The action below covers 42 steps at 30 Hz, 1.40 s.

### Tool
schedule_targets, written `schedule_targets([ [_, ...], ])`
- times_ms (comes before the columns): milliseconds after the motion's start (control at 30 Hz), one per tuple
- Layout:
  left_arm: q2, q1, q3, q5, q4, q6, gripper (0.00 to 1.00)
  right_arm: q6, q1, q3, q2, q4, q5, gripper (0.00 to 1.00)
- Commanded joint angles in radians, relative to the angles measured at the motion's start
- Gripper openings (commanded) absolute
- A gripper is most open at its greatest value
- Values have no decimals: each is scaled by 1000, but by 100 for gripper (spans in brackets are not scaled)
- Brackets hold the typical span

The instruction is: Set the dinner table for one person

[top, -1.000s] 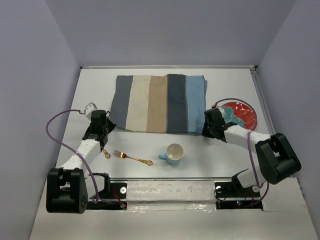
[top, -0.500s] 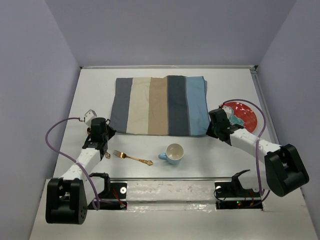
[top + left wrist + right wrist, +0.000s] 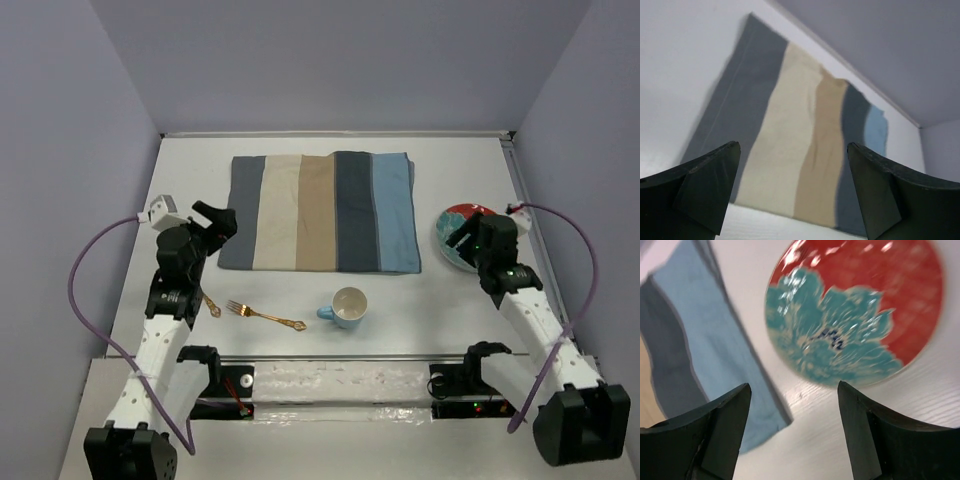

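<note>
Plainly, only the mat is laid so far. The dinner table [image 3: 430, 300] carries a striped mat [image 3: 318, 212] spread flat toward its far middle, which I take as the place setting's base. All else sits off the mat. The plate [image 3: 860, 315], red with a teal flower, lies just right of the mat's blue edge, with a narrow strip of bare tabletop between them. The cup [image 3: 348, 306] stands on the near side of the mat, below its dark stripe, handle turned left. The gold fork [image 3: 265, 316] is also on the near side, below the cream and tan stripes, lying flat. A smaller gold piece [image 3: 212, 305] lies beside the left forearm; cannot tell what it is. The left gripper [image 3: 791, 150] is spread wide and empty, at the mat's left grey stripe. That arm reaches forward from its base with the wrist lifted and tilted, looking slantwise across the mat. The right gripper [image 3: 792, 390] is likewise parted and holds nothing. It hangs over the plate, wrist pitched downward, arm stretched out to the right of the mat. Judgement: the right arm is on its way to take the plate by its right rim, since the plate most likely goes onto the mat first.
</note>
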Motion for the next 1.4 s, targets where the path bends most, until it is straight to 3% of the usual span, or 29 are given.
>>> schedule_targets([
  [0,-41,-14,185,221,42,97,99,14,-196,31,-111,-8,-58,79],
  [133,-78,-60,255,403,18,212,99,30,-399,12,-90,14,-165,82],
  [267,-129,-199,264,461,-18,345,99,57,-590,-26,-30,69,-362,84],
  [333,-177,-273,253,428,-42,391,99,61,-699,-37,-15,89,-430,86],
  [433,-260,-365,209,348,-70,460,99,52,-762,-61,-4,98,-461,87],
  [600,-316,-416,193,204,-96,493,99,50,-772,-145,22,153,-467,87],
  [1033,-320,-443,187,194,-119,491,99,155,-790,-259,264,498,-666,86],
  [1267,-299,-440,184,176,-114,491,99,238,-790,-310,431,759,-769,75],
  [1367,-288,-436,183,164,-114,488,99,259,-790,-337,476,862,-785,66],
])
